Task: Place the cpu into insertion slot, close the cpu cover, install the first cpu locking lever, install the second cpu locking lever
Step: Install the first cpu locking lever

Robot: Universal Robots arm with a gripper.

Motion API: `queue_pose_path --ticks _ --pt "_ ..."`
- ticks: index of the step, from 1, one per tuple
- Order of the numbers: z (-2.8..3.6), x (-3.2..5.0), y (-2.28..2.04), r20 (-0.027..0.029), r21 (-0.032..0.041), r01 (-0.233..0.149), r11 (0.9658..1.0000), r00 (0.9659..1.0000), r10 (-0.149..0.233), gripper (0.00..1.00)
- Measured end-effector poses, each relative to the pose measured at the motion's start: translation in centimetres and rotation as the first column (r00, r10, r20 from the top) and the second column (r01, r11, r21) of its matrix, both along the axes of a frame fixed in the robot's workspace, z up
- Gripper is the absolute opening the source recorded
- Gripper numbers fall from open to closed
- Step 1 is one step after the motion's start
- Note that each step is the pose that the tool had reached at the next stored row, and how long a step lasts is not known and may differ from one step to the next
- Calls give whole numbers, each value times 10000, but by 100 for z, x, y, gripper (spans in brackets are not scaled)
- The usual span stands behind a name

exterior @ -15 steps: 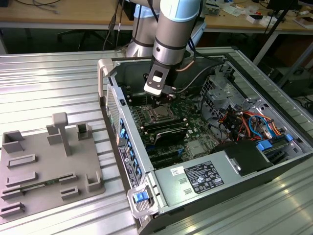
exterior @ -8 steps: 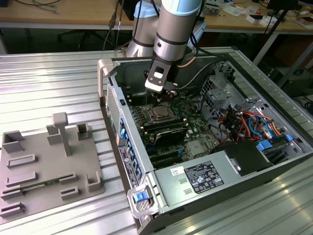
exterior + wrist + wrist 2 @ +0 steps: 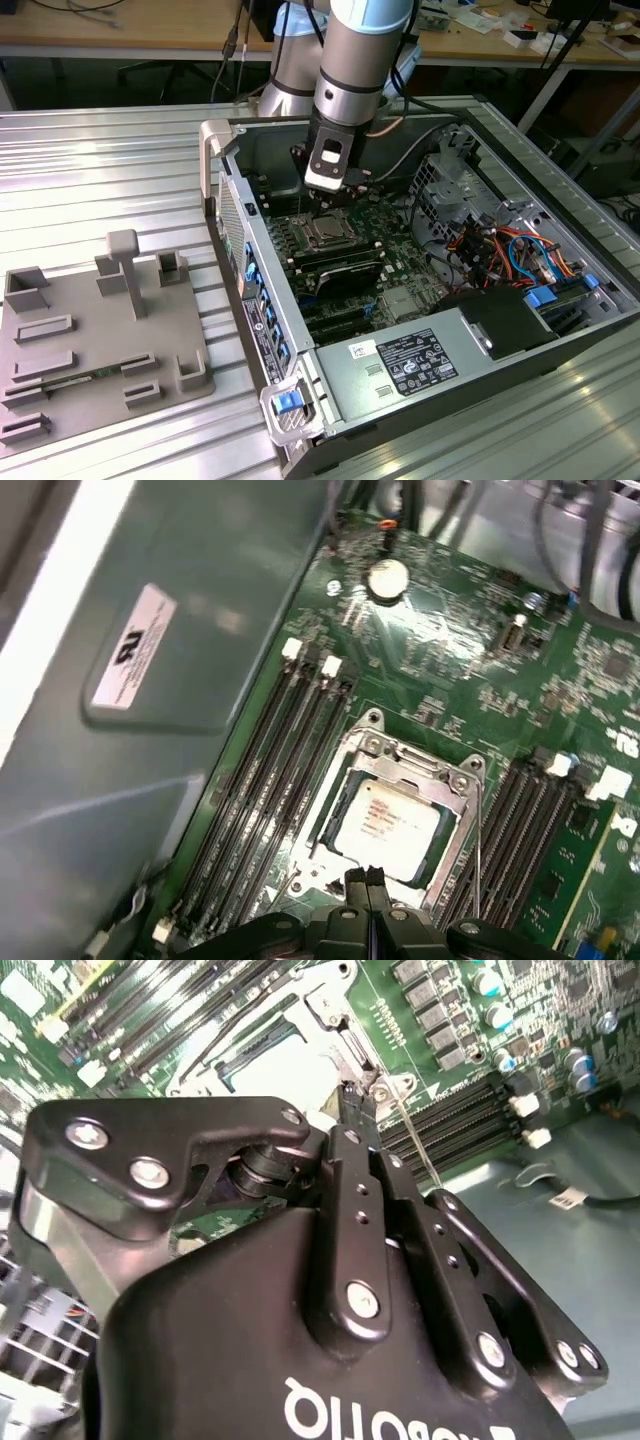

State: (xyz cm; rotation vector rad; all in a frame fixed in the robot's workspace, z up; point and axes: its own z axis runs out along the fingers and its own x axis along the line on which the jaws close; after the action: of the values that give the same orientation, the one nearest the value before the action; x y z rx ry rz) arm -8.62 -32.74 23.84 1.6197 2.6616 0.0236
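Observation:
The cpu [image 3: 388,825] lies flat in the insertion slot [image 3: 371,742], silver face up. The cpu cover [image 3: 412,764] is a silver frame lying down around it. A thin wire locking lever [image 3: 478,830] runs along one side of the slot. In the second wrist view that lever [image 3: 408,1135] shows as a bright rod beside the fingertips. My gripper [image 3: 368,878] is shut, fingers pressed together with nothing between them, its tips just above the slot's edge. In the exterior view the gripper [image 3: 330,200] hangs inside the open computer case directly over the cpu [image 3: 326,232].
Long black memory slots [image 3: 260,780] flank the socket on both sides. A grey power supply box [image 3: 410,365] and bundled cables [image 3: 500,250] fill the case's near and right parts. A grey fixture plate [image 3: 90,330] lies on the metal table at the exterior view's left.

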Motion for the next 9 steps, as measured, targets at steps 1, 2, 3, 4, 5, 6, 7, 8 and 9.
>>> queue_pose_path --ticks 1,2,3,4,5,6,7,8,9 --pt "-2 -4 0 0 1 -298 9996 9996 298 11" --pt "-3 -25 0 1 2 -353 9994 9994 353 11" --pt "-3 -51 0 0 1 -370 9993 9993 370 11" --pt "-4 -69 0 0 1 -378 9993 9993 378 11" --pt "-4 -91 0 -1 1 -385 9993 9993 385 11" --pt "-4 -130 0 -1 1 -395 9992 9992 395 11" --pt "-5 -150 0 0 2 -400 9992 9992 400 11" --pt "-5 -160 0 0 2 -405 9992 9992 405 11" --pt "-5 -178 0 -1 2 -413 9991 9991 413 11"
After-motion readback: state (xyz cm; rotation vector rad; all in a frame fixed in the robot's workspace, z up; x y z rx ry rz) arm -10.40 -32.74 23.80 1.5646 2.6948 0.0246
